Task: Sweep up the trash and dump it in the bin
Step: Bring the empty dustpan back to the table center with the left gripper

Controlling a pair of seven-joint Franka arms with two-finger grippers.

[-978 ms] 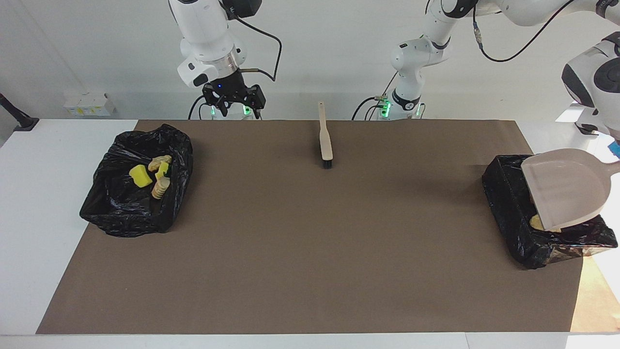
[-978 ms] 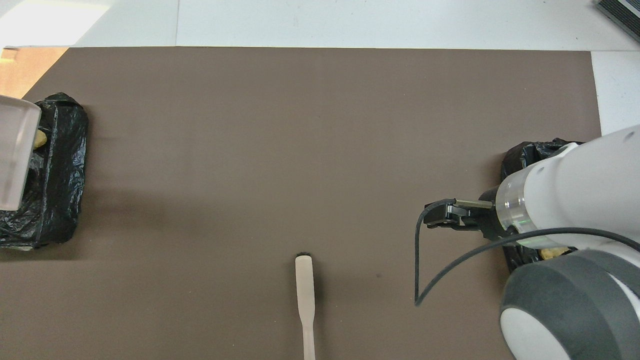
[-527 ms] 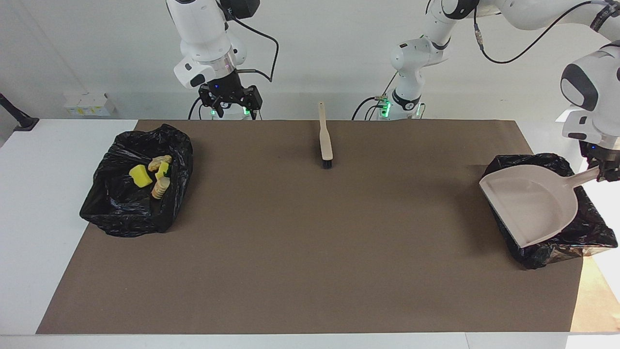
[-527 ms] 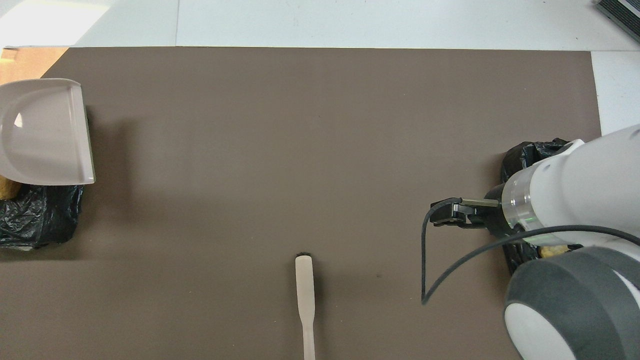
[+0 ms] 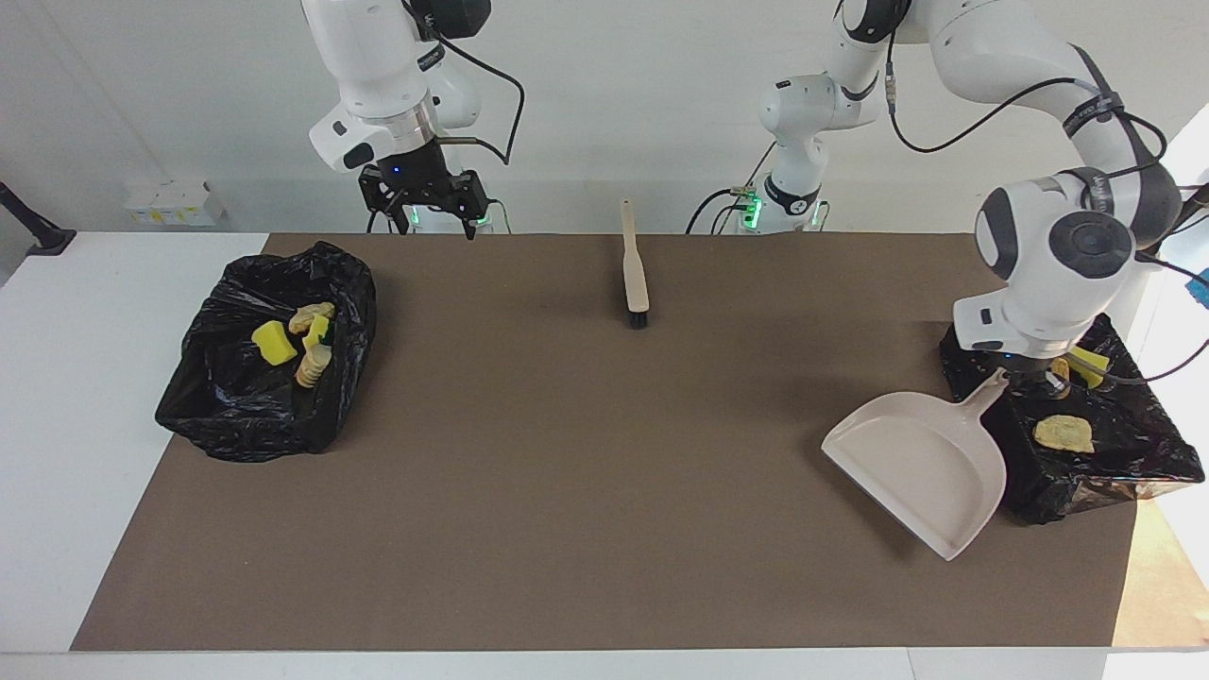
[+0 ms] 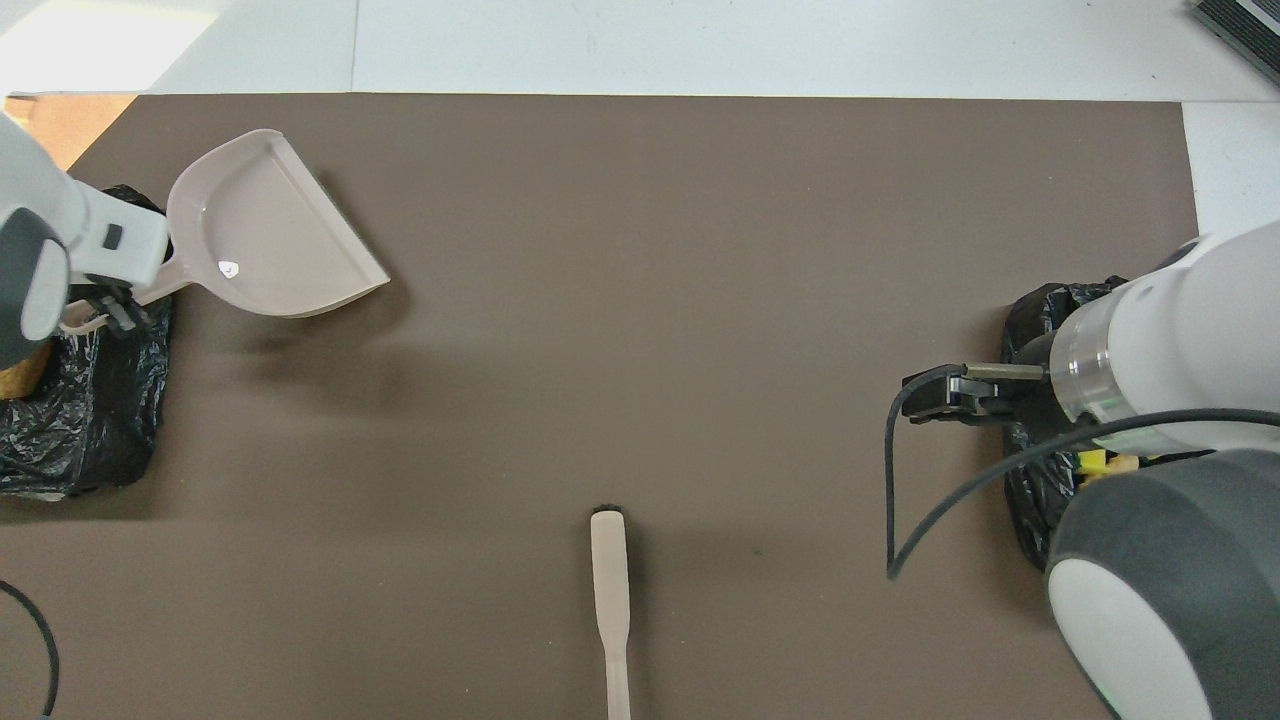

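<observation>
Lowering the beige plastic dustpan (image 5: 921,469) flat onto the brown-covered bench (image 5: 586,491) beside the black-lined bin (image 5: 1115,463) looks like the step in hand; the left hand (image 5: 1025,380) is clamped on its handle and should ease down level, clear of the bin's rim. Trash scraps (image 5: 1063,433) lie in that bin just under the hand; more scraps (image 5: 297,342) fill the second black-lined bin (image 5: 246,406) at the right arm's end, the right hand (image 5: 422,196) waits wide open and empty above the bench, and the beige-handled brush (image 5: 633,269) lies between the bins.

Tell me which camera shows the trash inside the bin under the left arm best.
The facing view: the scraps lie exposed in the black bin. In the overhead view the left arm covers most of that bin, with only a tan bit at the frame's edge.
</observation>
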